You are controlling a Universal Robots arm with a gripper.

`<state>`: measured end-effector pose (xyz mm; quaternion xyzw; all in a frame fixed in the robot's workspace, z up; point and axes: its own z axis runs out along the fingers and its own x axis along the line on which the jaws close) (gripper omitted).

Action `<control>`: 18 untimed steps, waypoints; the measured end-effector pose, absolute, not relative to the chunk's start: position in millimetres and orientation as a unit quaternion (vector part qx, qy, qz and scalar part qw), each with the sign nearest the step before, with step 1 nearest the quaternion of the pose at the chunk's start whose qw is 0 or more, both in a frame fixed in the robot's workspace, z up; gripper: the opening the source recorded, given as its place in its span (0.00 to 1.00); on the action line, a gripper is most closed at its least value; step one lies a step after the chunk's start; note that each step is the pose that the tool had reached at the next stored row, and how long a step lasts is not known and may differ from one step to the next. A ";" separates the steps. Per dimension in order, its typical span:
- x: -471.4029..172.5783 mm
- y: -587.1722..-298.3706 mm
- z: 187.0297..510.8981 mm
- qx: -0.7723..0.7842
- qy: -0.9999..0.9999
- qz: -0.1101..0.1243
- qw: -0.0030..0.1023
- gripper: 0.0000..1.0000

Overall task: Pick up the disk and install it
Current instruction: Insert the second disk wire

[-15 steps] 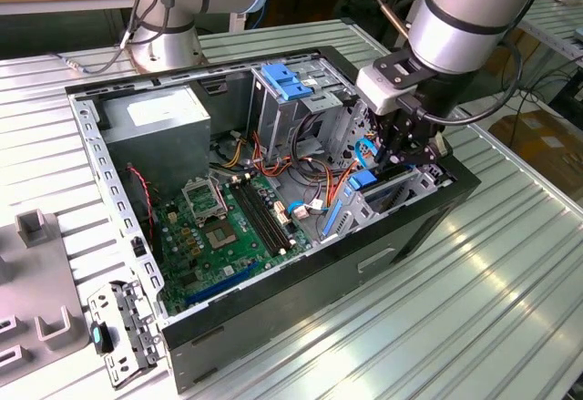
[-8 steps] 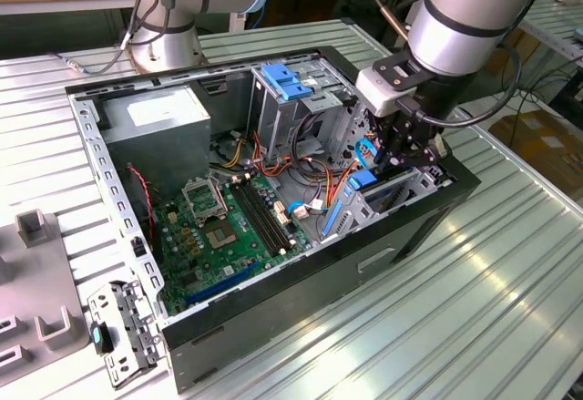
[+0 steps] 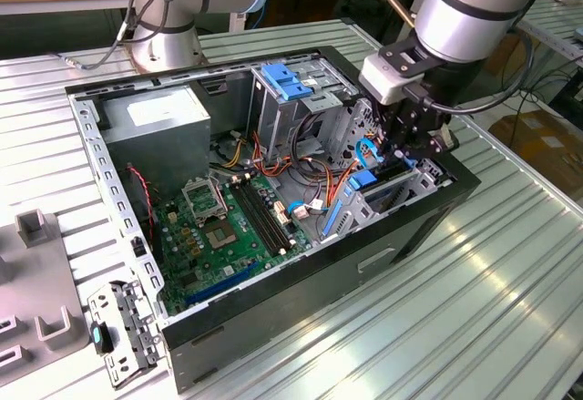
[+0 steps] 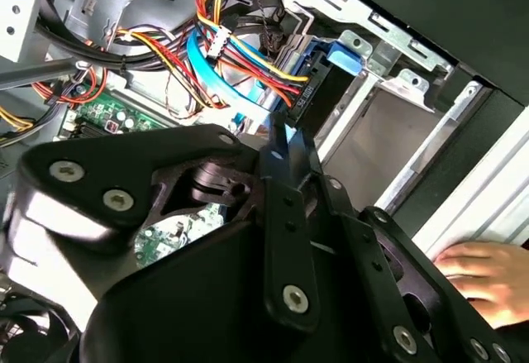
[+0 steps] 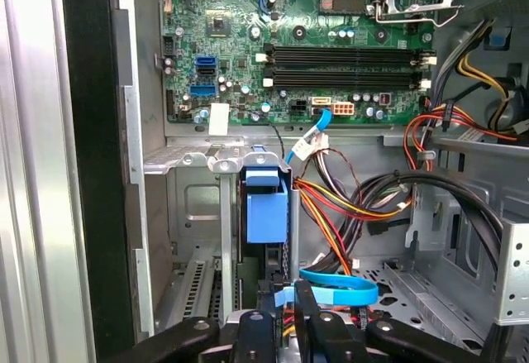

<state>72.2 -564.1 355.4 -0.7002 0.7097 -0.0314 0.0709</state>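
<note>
The disk [image 3: 375,181] stands on edge in the drive cage at the front of the open computer case [image 3: 273,323], on the exterior view's right. Its blue plastic end [image 5: 266,210] faces up out of the slot, and its dark body [image 4: 318,90] sits between the cage's metal walls. My gripper [image 3: 407,149] hangs just above the disk inside the case. In both wrist views the black fingers [image 4: 277,156] are slightly open, their tips close together, right at the disk's upper edge [image 5: 288,309]. I cannot tell whether they touch it.
Orange, yellow and blue cables [image 5: 347,206] bunch beside the cage. The green motherboard [image 3: 228,236] lies on the case floor and a grey power supply [image 3: 159,117] sits at the back. A person's hand [image 4: 483,276] rests outside the case wall. A loose metal bracket [image 3: 123,332] lies on the slatted table.
</note>
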 end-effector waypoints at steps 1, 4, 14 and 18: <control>72.2 -564.1 355.7 -0.700 0.710 -0.031 0.071 0.11; 72.2 -564.0 356.3 -0.700 0.710 -0.031 0.071 0.11; 72.2 -564.0 358.4 -0.700 0.710 -0.031 0.071 0.11; 72.2 -564.0 359.3 -0.700 0.710 -0.031 0.071 0.11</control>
